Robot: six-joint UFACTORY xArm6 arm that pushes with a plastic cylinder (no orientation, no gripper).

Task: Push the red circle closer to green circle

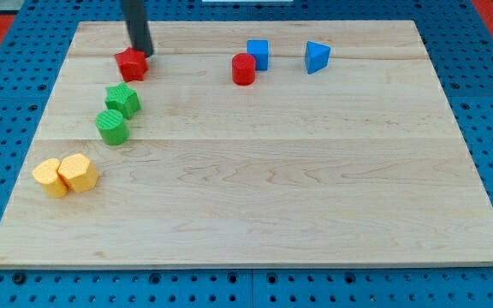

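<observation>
While my tip (143, 51) is set against the upper edge of a red star-shaped block (131, 64) at the view's upper left, the red circle (244, 69) is found right of it, touching a blue cube (258, 54). The green circle (112, 127) is placed well apart, just below a green star-like block (122, 100). Also listed: a blue triangular block (317, 56), two yellow blocks (65, 175), a wooden board (315, 188); no jaws are fitted, so their state cannot be told.

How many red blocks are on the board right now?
2. A red star-like block sits near the view's top left, touching my tip. The red circle stands top centre, beside a blue cube. None appear hidden.
</observation>
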